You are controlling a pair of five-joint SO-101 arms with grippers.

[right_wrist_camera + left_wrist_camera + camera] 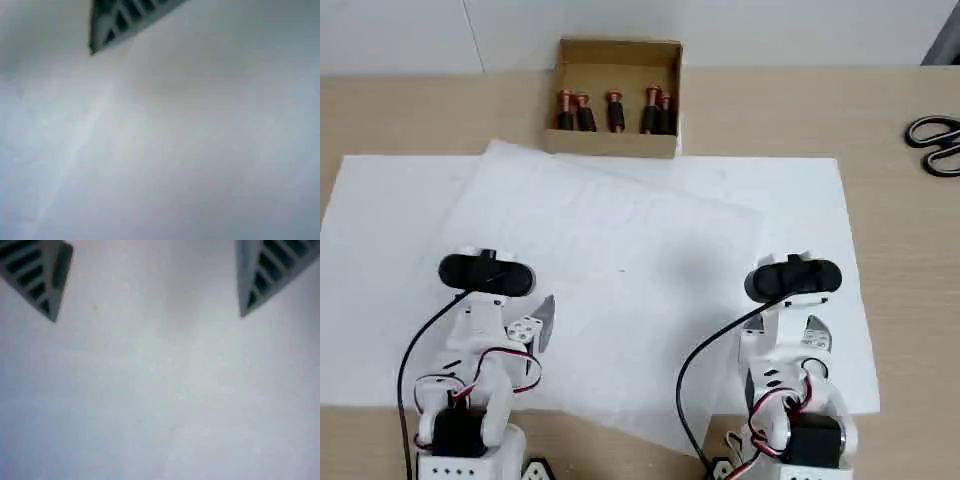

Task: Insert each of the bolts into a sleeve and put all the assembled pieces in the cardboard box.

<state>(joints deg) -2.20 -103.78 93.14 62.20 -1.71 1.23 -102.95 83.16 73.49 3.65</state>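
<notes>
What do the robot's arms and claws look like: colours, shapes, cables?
The left arm and right arm are white plastic with black motor blocks. Each wrist carries a black oval camera housing trailing a black cable; red and white wires loop at the joints. The left claw has pale, tapering fingers with dark ribbed slots.

The left claw (147, 315) (jaws spread wide) hangs over white paper (160, 410).

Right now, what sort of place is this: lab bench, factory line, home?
Probably a robotics lab or workshop bench: two small white robot arms at a light wooden table covered with white paper sheets, and a small open cardboard box holding five black-sleeved copper bolts.
</notes>
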